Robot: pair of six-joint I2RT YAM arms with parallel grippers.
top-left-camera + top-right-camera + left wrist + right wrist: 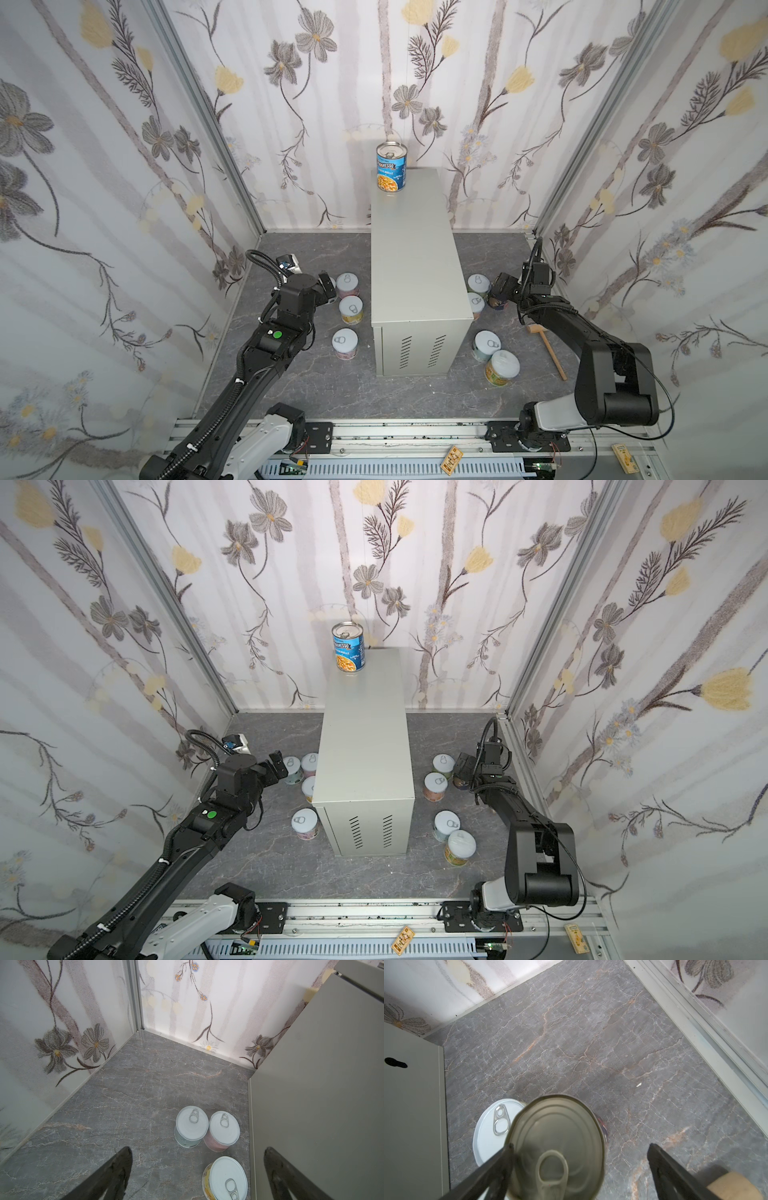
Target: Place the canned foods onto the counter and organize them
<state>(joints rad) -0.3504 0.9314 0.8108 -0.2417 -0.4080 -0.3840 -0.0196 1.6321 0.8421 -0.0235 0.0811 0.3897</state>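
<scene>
A blue metal-topped Progresso can (391, 166) stands on the beige-grey metal bench (415, 257), 12 o'clock end; 8 short white-lidded cans (304, 821) sit on the grey marbled floor (311, 382) at 9 and 3 o'clock. The left end effector (277, 766) hangs released by the 9 o'clock cans; the right end effector (500, 291), released, straddles a dark navy can (556, 1132).

A blue Progresso can (349, 651) stands alone on the counter (365, 737), far end. Short white-lidded cans (446, 825) dot the floor (257, 866) either side.
</scene>
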